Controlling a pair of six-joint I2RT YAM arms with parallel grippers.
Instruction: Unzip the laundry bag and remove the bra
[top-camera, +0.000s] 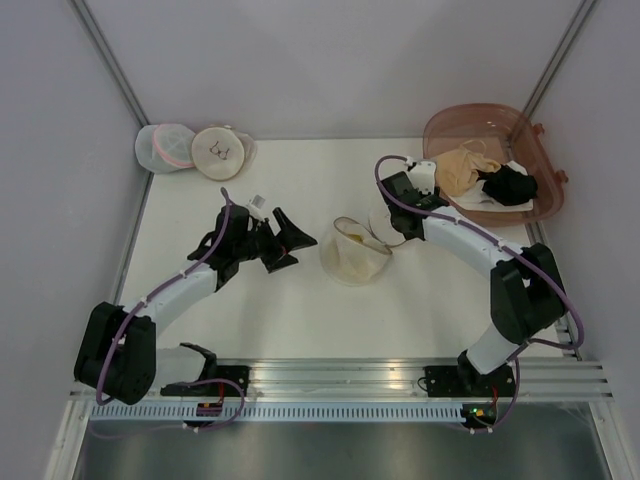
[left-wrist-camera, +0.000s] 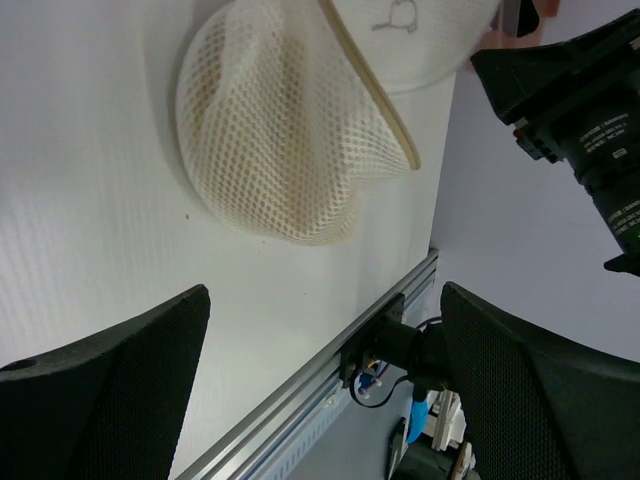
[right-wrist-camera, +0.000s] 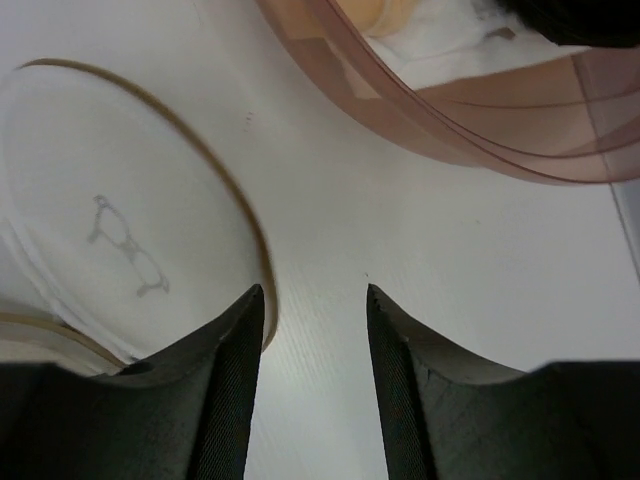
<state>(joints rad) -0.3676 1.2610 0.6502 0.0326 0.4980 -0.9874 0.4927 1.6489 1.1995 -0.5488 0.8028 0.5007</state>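
Observation:
The laundry bag (top-camera: 352, 255) lies mid-table, a cream mesh pouch with its round lid flap (top-camera: 383, 226) lifted open on the right. In the left wrist view the mesh body (left-wrist-camera: 280, 130) shows a yellow-brown shade inside, which may be the bra; I cannot see it plainly. The lid face with the bra drawing (right-wrist-camera: 125, 240) fills the left of the right wrist view. My right gripper (right-wrist-camera: 314, 290) is open and empty, its left fingertip beside the lid's tan rim. My left gripper (top-camera: 296, 250) is open and empty just left of the bag, not touching it.
A pink translucent basket (top-camera: 540, 205) at the back right holds a pale beige garment (top-camera: 462, 165) and a black garment (top-camera: 508, 185). A white mesh bag with pink trim (top-camera: 165, 147) and another cream disc bag (top-camera: 220, 152) sit at the back left. Walls enclose the table.

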